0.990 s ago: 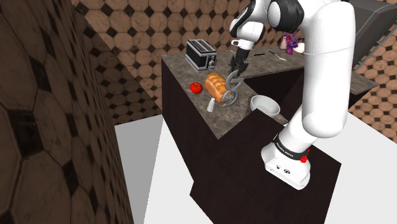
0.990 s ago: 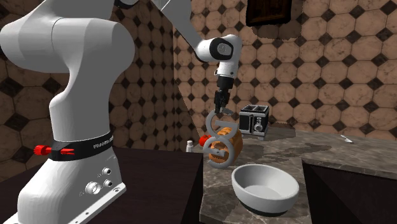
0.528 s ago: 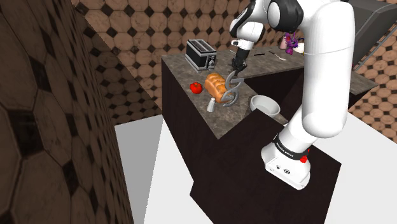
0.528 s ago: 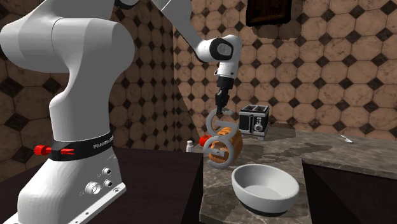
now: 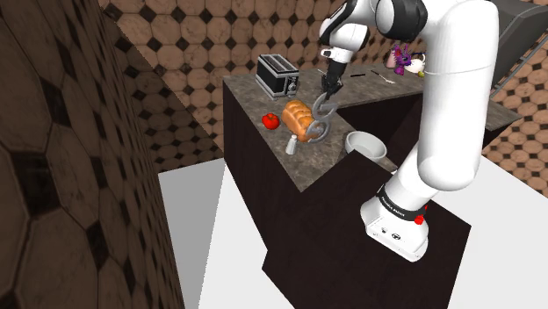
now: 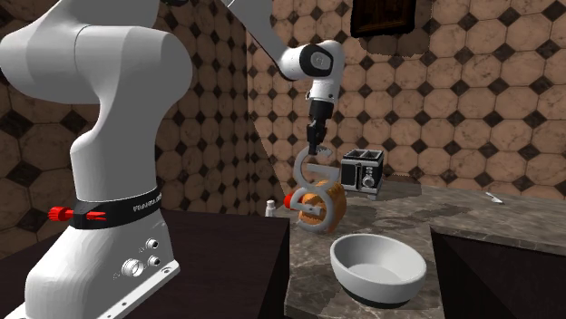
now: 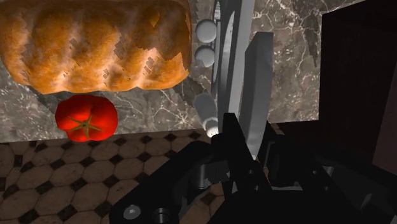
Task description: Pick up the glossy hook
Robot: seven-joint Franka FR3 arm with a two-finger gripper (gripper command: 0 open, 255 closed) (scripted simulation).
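Gripper (image 6: 313, 145) pinches the top loop of the grey hook (image 6: 311, 192). Hook hangs upright over the marble counter (image 5: 250, 99), just right of the bread loaf (image 5: 297, 117) in the shoulder view; tomato (image 5: 270, 120) on the loaf's left.

Showing walls (image 5: 61, 184) clad in brown octagonal tiles with small dark diamond insets, crowding the shoulder view's left and wrapping round behind the furniture. Looking down on a plain pale floor (image 5: 219, 263) lying below. Taking in a dark, near-black cabinet (image 5: 263, 176) rising from that floor and carrying a grey-brown marbled tabletop (image 5: 318, 163), bending in an L toward the shoulder view's right. Catching, in the second exterior view, a dark framed panel (image 6: 385, 16) hanging high on the tiled wall above the tabletop. Picking up even, soft light, leaving a faint sheen on the marble.
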